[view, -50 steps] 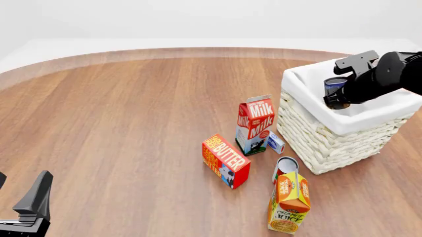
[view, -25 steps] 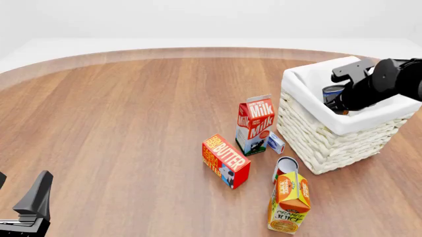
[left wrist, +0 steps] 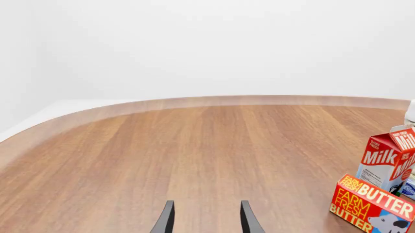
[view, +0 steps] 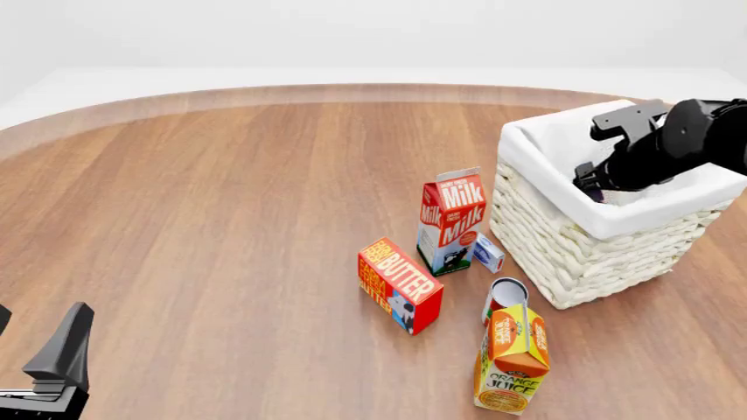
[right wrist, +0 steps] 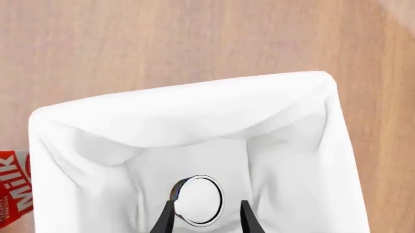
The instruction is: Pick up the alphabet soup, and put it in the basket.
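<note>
1. The alphabet soup (right wrist: 198, 200) sits down inside the basket (right wrist: 194, 104), on the white liner at the bottom; from above only its silver top shows, and the front view hides it behind the rim.
2. It looks a small, rigid metal can — smooth-sided, likely slippery, not fragile. A squeeze across the round body, below the lid, would suit it best.
3. The right gripper (right wrist: 203, 218) hangs over the basket with its fingers spread to either side of the can — whether they touch it I cannot tell.
4. The left gripper (left wrist: 203, 218) waits spread wide over bare table, far off, holding nothing.
</note>
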Motion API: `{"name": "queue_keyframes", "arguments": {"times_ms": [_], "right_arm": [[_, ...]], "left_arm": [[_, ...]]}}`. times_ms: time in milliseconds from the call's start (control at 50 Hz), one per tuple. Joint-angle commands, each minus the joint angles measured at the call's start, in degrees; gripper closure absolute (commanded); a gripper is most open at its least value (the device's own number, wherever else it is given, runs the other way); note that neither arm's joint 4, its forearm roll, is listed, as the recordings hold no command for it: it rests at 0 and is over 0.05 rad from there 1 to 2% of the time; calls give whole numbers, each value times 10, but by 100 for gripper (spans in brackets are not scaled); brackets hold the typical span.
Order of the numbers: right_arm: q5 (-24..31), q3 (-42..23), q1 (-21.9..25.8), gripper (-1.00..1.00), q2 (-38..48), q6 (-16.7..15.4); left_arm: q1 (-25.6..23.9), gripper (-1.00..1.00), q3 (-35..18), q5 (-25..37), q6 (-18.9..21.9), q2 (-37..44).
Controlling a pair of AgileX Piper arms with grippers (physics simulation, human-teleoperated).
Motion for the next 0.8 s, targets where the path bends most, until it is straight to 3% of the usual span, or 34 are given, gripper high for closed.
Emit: {"name": "queue_keyframes", "arguments": {"times_ms": [20,800], "right_arm": [[0,-5,0,-100,-1,5],[10,2,4,-100,-49,10]], "left_arm": [[0,-100,0,0,0,0],[0,-100,0,0,0,0]]}}
